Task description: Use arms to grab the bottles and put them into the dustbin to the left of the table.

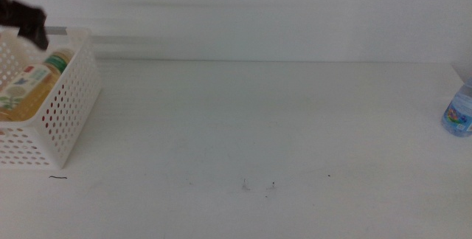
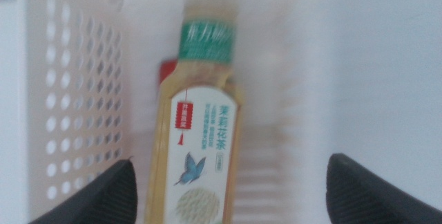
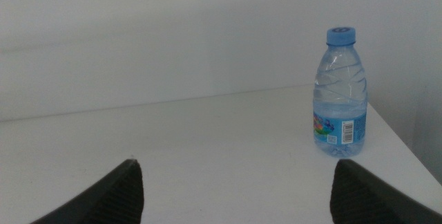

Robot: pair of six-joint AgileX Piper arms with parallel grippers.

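Yellow tea bottle (image 2: 197, 158) lies inside the dustbin (image 1: 70, 113), left hand (image 2: 231, 189) spread wide above it; right hand (image 3: 235, 193), also wide, faces the water bottle (image 3: 340, 92) upright on the counter (image 1: 258, 121).

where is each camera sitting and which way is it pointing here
Middle: above the table, looking forward and down; left gripper over the dustbin.
Left wrist: looks into the dustbin at the tea bottle; open jaws.
Right wrist: low, facing the upright water bottle; open jaws.
Shared: tea bottle, water bottle.
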